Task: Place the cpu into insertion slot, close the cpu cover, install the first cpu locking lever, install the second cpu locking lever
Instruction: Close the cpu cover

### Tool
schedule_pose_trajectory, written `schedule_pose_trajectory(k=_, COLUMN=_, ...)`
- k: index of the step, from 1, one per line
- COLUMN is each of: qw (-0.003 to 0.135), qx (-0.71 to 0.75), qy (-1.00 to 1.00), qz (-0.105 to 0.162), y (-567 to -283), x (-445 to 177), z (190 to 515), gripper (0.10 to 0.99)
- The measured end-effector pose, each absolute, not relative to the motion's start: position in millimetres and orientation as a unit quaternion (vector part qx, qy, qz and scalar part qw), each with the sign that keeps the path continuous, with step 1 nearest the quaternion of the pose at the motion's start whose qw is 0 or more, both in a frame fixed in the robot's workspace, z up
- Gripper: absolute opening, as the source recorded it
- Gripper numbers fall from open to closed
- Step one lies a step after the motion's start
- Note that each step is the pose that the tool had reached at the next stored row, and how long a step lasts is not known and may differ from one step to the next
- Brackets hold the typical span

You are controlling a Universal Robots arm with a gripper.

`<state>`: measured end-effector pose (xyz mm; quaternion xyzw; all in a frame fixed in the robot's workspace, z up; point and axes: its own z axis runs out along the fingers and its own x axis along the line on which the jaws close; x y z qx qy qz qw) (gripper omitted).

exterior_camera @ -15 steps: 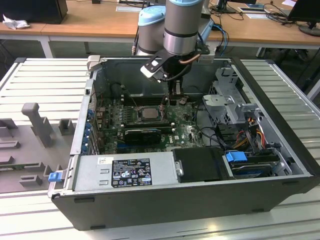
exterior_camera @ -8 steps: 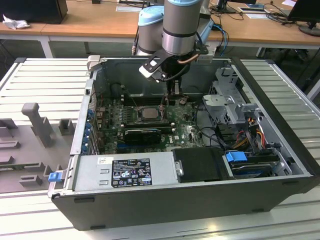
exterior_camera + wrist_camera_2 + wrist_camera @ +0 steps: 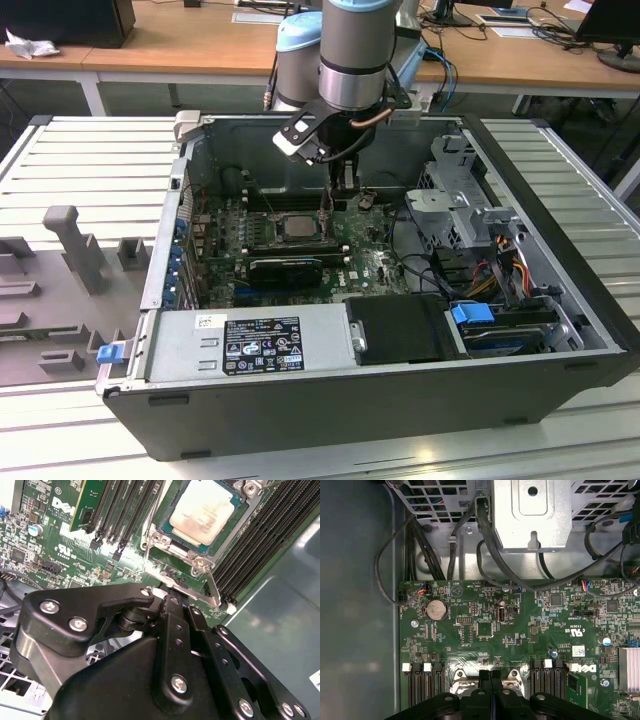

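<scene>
Two pincer (image 3: 490,674) tips touch — first wrist view; cpu (image 3: 202,512) seated — second wrist view.

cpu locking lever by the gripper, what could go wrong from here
1. The gripper sits right at the thin locking lever. It could slip off and strike the motherboard parts beside it.
2. The lever lies close to the memory slots, so a sideways slide may hit them.
3. Uneven force might shift the cpu cover over the cpu.

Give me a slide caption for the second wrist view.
Black gripper near the pale silver square cpu seated in its metal-rimmed insertion slot.
</scene>
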<state>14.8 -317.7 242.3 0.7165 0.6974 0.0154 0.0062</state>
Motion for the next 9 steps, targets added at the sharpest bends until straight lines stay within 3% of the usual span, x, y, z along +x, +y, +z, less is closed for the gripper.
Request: schedule_pose_trajectory(k=9, qw=0.006, qx=0.716, qy=0.697, qz=0.015, y=-317.7, x=10.7, z=242.3, gripper=0.106)
